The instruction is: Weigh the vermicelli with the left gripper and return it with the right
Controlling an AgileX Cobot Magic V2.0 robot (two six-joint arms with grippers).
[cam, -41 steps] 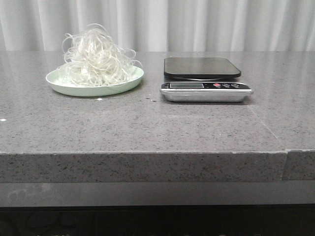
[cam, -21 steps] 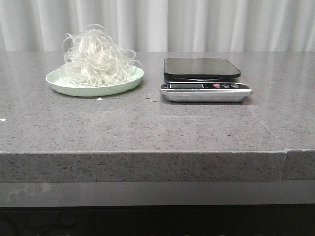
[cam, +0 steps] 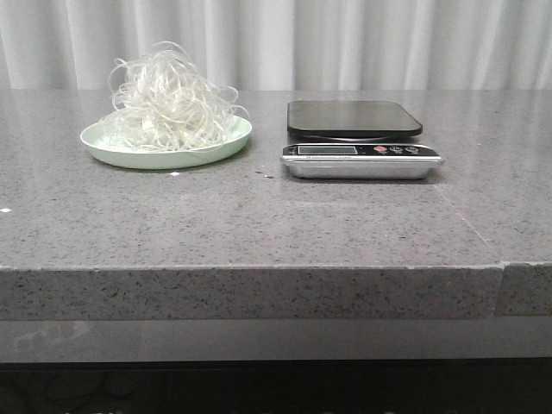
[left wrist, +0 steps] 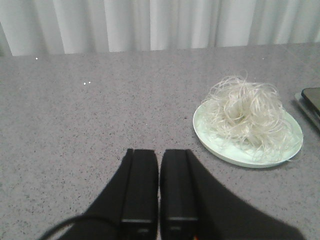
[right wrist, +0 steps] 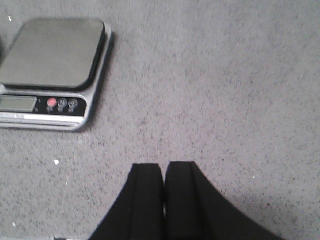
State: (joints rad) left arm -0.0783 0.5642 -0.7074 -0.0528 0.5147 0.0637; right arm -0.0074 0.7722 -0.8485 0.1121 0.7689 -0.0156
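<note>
Front view: the vermicelli [cam: 169, 99] lay as a loose, curly heap of pale strands on a shallow, light green plate [cam: 222, 148], which stood on the left part of the grey speckled counter [cam: 259, 224]. A kitchen scale [cam: 358, 138] stood just beside the plate, to its right, with a narrow strip of bare counter between them. Its dark platform [cam: 354, 117] carried nothing, and a display and a red button sat on its silver front edge. White curtains [cam: 345, 43] hung behind the counter. Neither arm appeared in this view.

Left wrist view: the left gripper [left wrist: 159, 187] hung over bare counter, its two black fingers [left wrist: 141, 187] drawn together with only a thin slit between them and nothing held. The vermicelli [left wrist: 247, 112] on its plate [left wrist: 220, 150] lay ahead of the fingertips and off to the side nearer the scale, well apart from them. A dark corner of the scale [left wrist: 312, 100] showed at the frame's edge beyond the plate.

Right wrist view: the right gripper [right wrist: 164, 192] was likewise closed on nothing, its fingers [right wrist: 147, 195] nearly touching above bare counter. The scale [right wrist: 50, 72] lay ahead and to one side, apart from the fingertips. The vermicelli did not appear in this view.
</note>
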